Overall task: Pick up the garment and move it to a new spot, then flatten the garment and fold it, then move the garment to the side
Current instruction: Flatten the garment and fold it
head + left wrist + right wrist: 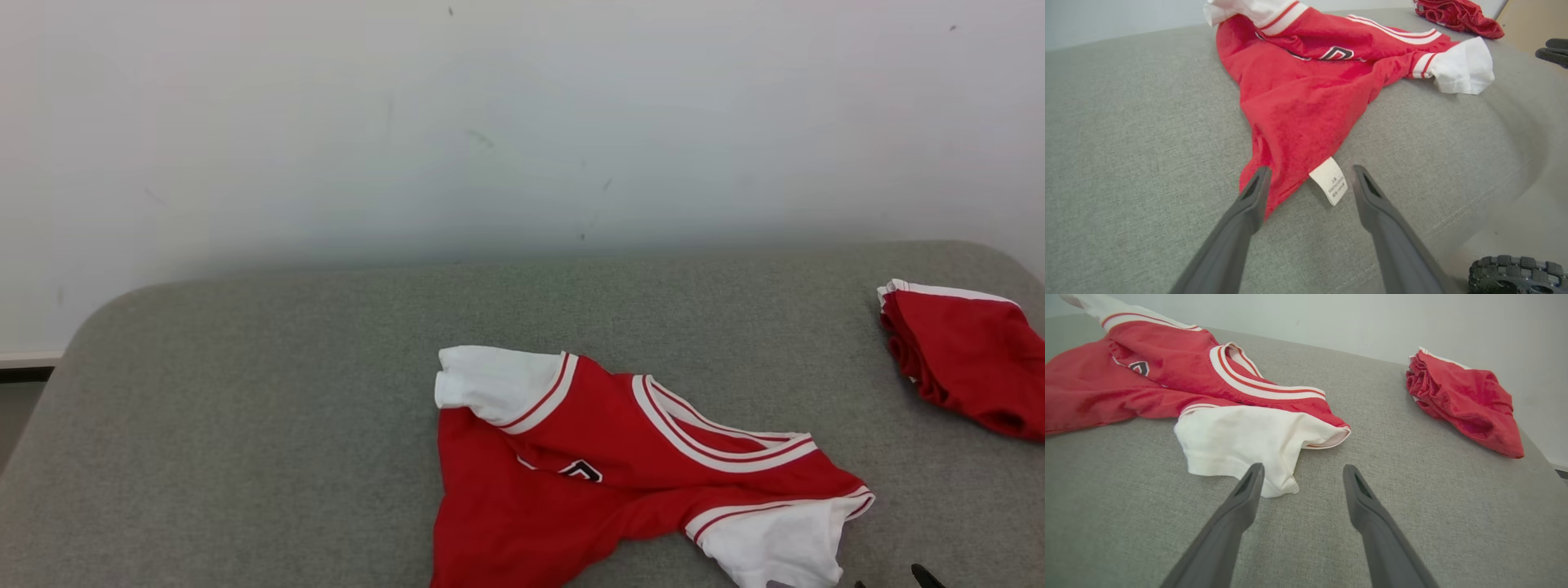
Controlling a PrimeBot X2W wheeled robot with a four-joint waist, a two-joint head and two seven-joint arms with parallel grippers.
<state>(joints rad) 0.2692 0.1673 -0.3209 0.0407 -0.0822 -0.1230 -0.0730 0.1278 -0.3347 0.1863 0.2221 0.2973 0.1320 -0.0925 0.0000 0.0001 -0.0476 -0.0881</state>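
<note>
The garment (604, 482) is a red jersey with white sleeves and white-striped trim, lying crumpled on the grey cushioned surface (245, 408). In the left wrist view my left gripper (1310, 171) stands open at the jersey's (1298, 94) bottom hem, one finger touching the red cloth. A white care label (1329, 180) lies between the fingers. My right gripper (1302, 469) is open just short of the white sleeve (1241, 441), with nothing between its fingers. Its dark fingertips (927, 576) peek in at the head view's bottom edge.
A second red garment (967, 359) lies bunched at the back right corner of the surface. A pale wall (522, 122) rises behind the surface. Bare grey cushion spreads to the left of the jersey. A black treaded wheel (1515, 273) sits low beside the cushion's edge.
</note>
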